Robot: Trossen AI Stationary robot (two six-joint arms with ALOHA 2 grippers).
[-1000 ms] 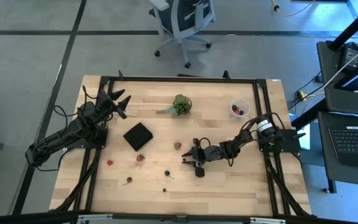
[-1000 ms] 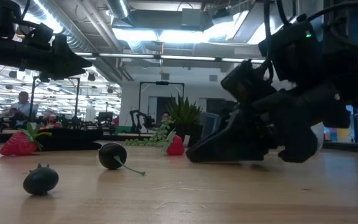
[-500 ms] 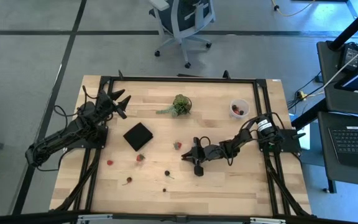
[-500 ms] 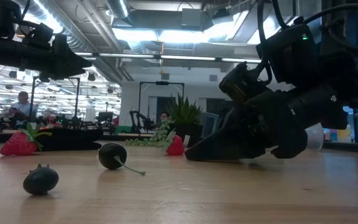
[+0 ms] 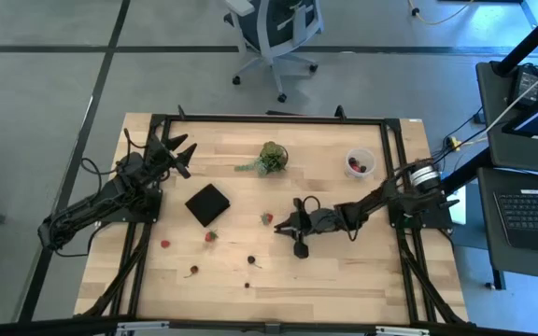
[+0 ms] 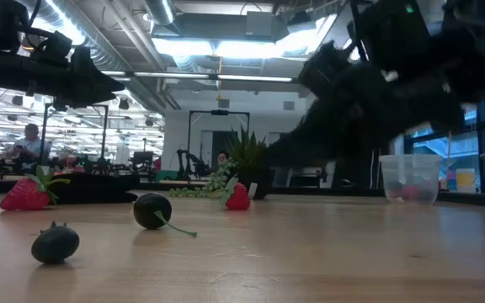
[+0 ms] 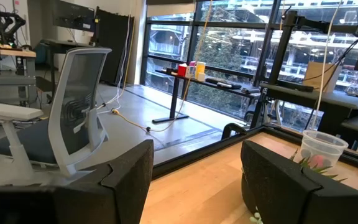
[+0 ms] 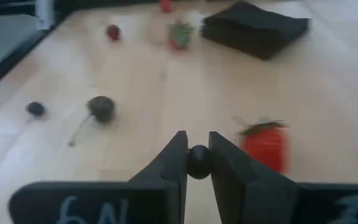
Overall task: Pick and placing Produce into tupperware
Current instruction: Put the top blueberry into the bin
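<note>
My right gripper [image 8: 197, 163] is shut on a tiny dark berry [image 8: 198, 160] above mid-table [image 5: 279, 230], just right of a red strawberry [image 5: 266, 218] [image 8: 265, 144]. More produce lies loose on the wood: two strawberries [image 5: 211, 236] [image 5: 165, 244], a stemmed dark berry [image 8: 101, 107] [image 6: 152, 209] and a smaller dark one [image 8: 35, 109] [image 6: 55, 243]. The translucent round tupperware [image 5: 359, 163] [image 6: 409, 177] stands upright at the far right with red pieces inside. My left gripper [image 5: 183, 157] [image 7: 197, 180] waits open at the far left, raised above the table. My right gripper pinches the dark berry between its two fingertips [image 8: 178, 158], which press its opposite sides. The fingers come from the table's right, slanting a little downward. The berry is lifted clear of the wood.
A flat black square [image 5: 207, 204] lies left of centre. A green leafy clump [image 5: 271, 158] sits near the far edge. A black frame [image 5: 269, 119] runs round the tabletop. Bare wood spans the near right.
My right gripper has risen off the table and shifted slightly toward the far edge. In the low view its dark bulk has lifted, uncovering the tupperware behind it.
</note>
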